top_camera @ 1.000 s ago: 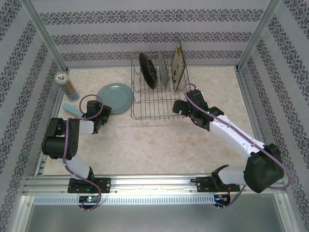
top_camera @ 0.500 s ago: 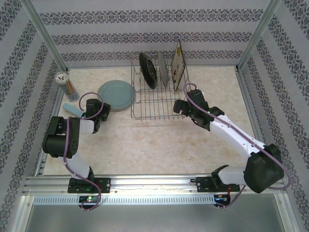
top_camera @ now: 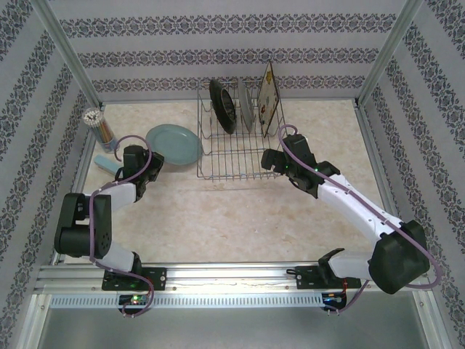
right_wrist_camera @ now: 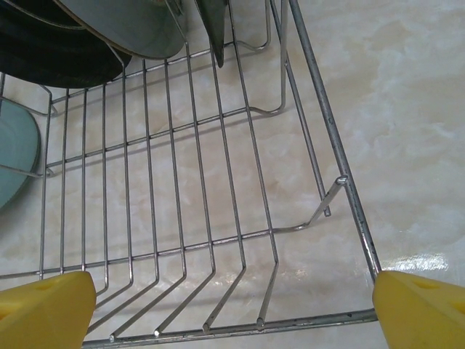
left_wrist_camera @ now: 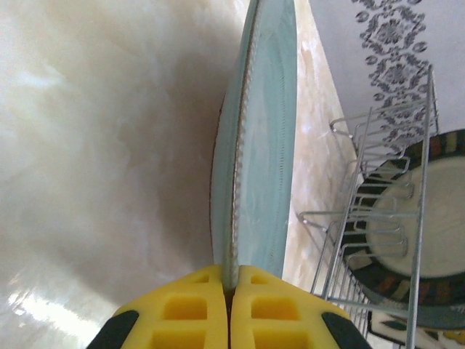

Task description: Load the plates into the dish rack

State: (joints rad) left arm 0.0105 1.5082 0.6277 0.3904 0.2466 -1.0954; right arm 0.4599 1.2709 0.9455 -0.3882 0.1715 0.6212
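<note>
Three plates (dark-brown-rimmed round [top_camera: 222,107], grey round [top_camera: 246,109], square cream floral [top_camera: 269,91]) stood in the silver wire dish rack [top_camera: 232,173]; the fourth, plain light-blue round plate [top_camera: 174,143], waited beside it, rim clenched in left hand [left_wrist_camera: 231,280], right hand [top_camera: 270,161] released.

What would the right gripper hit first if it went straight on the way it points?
Most likely the dish rack. The right gripper has its jaws open on either side of the rack's near wire rim, with the wire floor just beyond, though depth is hard to judge.
</note>
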